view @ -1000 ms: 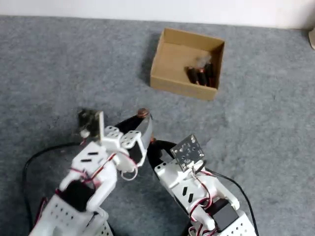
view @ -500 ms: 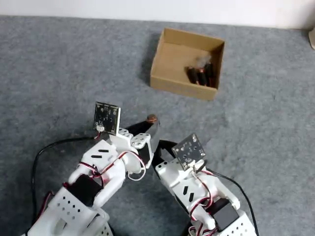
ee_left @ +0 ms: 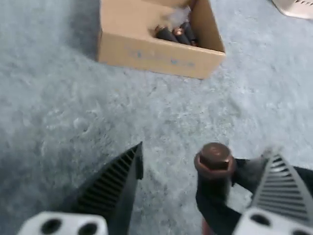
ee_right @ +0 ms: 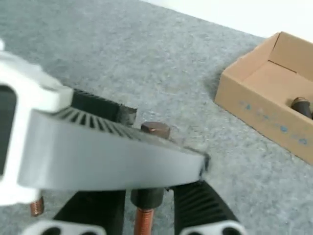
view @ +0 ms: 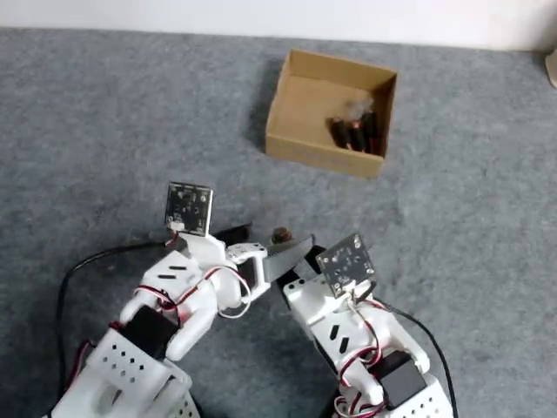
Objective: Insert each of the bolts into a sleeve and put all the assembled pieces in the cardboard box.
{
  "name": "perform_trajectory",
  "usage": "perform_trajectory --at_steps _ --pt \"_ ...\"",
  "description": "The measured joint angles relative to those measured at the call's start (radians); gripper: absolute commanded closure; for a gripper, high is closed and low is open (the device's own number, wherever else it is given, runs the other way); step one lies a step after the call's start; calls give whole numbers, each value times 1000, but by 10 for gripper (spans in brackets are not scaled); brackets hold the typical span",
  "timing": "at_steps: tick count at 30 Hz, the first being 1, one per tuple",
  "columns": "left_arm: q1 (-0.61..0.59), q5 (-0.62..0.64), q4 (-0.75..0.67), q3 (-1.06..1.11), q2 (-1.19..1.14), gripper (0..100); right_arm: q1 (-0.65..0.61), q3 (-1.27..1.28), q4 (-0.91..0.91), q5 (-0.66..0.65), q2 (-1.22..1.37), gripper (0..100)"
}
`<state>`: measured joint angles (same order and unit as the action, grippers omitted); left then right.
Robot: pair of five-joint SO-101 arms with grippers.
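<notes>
Bolt (view: 280,235) sits in sleeve (ee_right: 146,197), clamped upright in right jaws, left jaws apart around it, well short of box (view: 318,155); insertion seemingly done, next move needs left jaws clear, then a carry boxward.

Cardboard box (view: 305,97): brown, rectangular, open top, flat on the grey bench (view: 130,104) at its far side. Inside, against one end wall, is a cluster of assembled pieces (view: 355,132) lying on their sides. They have dark sleeves and copper bolt heads; count unclear.

One further bolt (ee_left: 214,160): copper, hex head uppermost, upright. Its shank runs through a black sleeve (ee_right: 146,200), with the threaded copper end showing below. The sleeve is clamped between the fingers of the right end effector (ee_right: 150,192), well apart from the box.
</notes>
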<state>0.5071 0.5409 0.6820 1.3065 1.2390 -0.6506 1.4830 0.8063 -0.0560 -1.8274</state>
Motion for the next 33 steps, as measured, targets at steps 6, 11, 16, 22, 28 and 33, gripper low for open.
perform_trajectory --at_steps 6,11,16,22,28,33 --pt "-150 100 3 -35 -14 645 6 -2 -2 0 0 994" --pt "-181 104 3 -38 -14 645 9 -2 -2 0 0 994" --pt "-189 104 14 -38 -14 646 9 -2 -2 0 0 994" --pt "-190 11 146 -100 18 753 9 -2 -2 0 0 994" --pt "-328 -149 155 -112 40 970 9 -2 -2 0 -2 994" --pt "-361 -328 124 -114 6 996 9 -2 -2 0 -2 994"
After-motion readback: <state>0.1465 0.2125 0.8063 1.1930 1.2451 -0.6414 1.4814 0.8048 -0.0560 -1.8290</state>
